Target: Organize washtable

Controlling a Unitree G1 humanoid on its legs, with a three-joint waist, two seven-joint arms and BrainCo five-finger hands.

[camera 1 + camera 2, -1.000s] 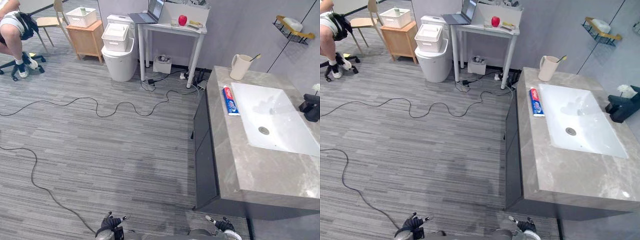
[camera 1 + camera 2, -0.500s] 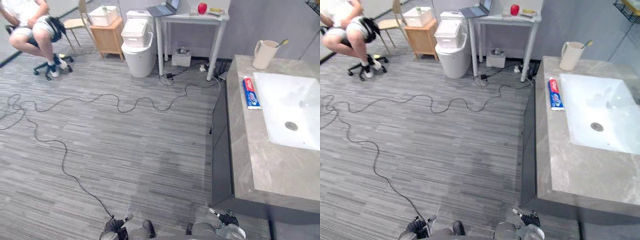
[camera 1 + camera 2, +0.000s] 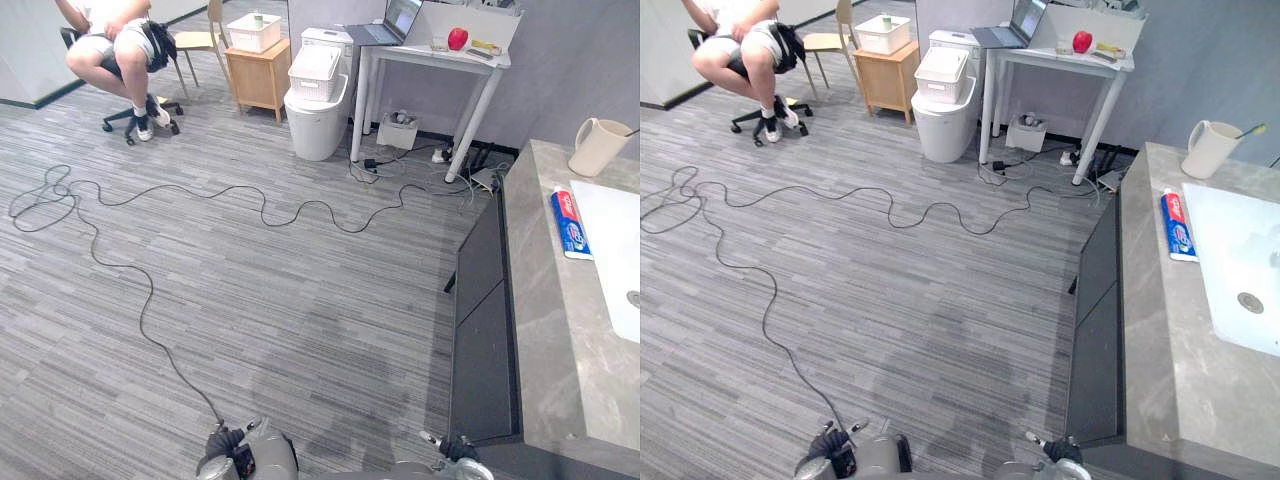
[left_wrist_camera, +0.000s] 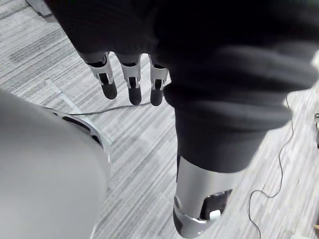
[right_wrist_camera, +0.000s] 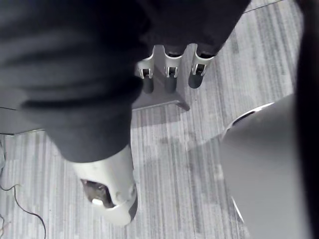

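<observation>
Now view panned left: washtable [image 3: 550, 330] at right edge, toothpaste [image 3: 570, 223] unmoved.

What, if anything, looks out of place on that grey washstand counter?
The toothpaste tube lies flat on the counter, right beside the white sink's edge, rather than standing in anything. The cream cup stands upright at the far corner, apart from it. Nothing looks spilled or broken.
</observation>
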